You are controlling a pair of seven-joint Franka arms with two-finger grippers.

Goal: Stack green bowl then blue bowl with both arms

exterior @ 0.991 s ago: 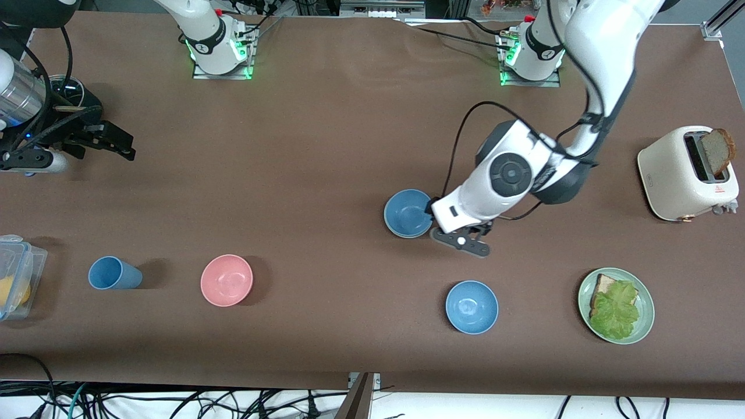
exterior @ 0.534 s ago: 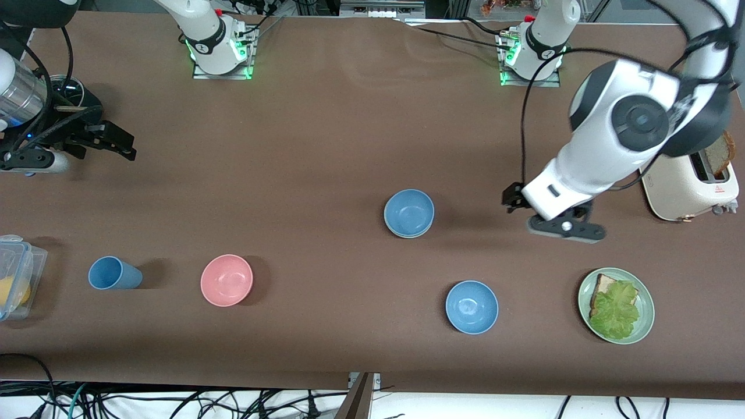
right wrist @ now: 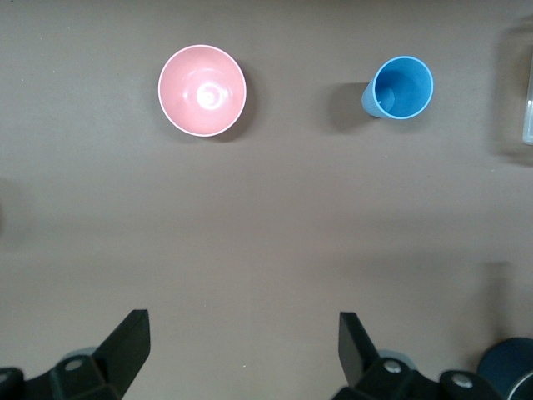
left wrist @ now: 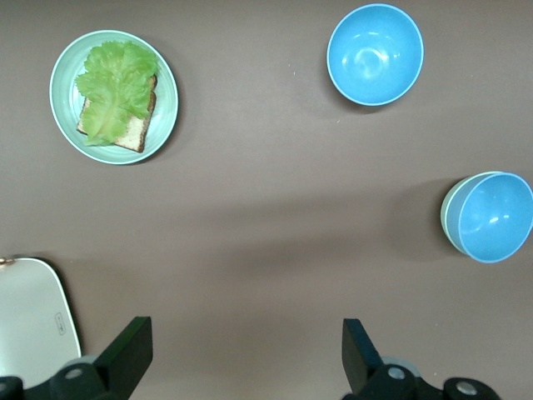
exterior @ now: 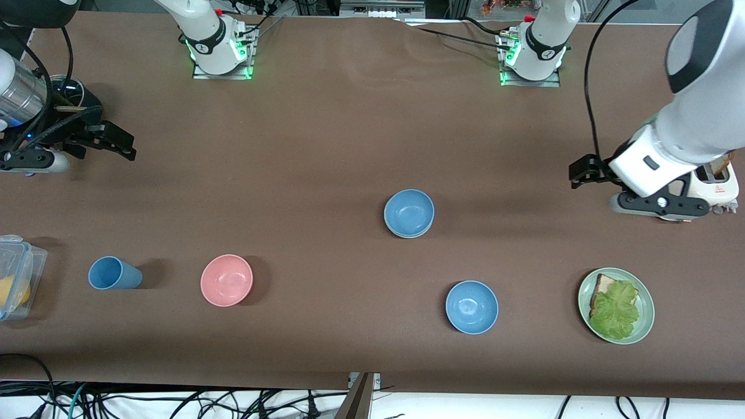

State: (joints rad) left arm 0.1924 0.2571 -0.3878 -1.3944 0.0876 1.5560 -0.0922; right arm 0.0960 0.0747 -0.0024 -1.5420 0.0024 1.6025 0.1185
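The dusky blue bowl [exterior: 409,210] sits nested in the pale green bowl [exterior: 408,235], whose rim shows as a thin crescent under it, at mid-table. The left wrist view shows the stack too, blue bowl [left wrist: 495,217] in green bowl [left wrist: 447,221]. My left gripper [exterior: 585,171] is open and empty, up over the table beside the toaster, well apart from the stack; its own view shows the jaws [left wrist: 247,350] wide apart. My right gripper [exterior: 119,144] waits open and empty at the right arm's end of the table [right wrist: 244,346].
A brighter blue bowl [exterior: 471,306] and a green plate with bread and lettuce [exterior: 616,305] lie nearer the camera. A pink bowl [exterior: 226,280] and blue cup [exterior: 113,273] lie toward the right arm's end, with a plastic box [exterior: 14,282]. A white toaster [exterior: 719,186] stands under the left arm.
My left gripper has left the blue bowl's rim and swung away toward the toaster, rising. The blue bowl stays in the green bowl. The right arm has not moved.
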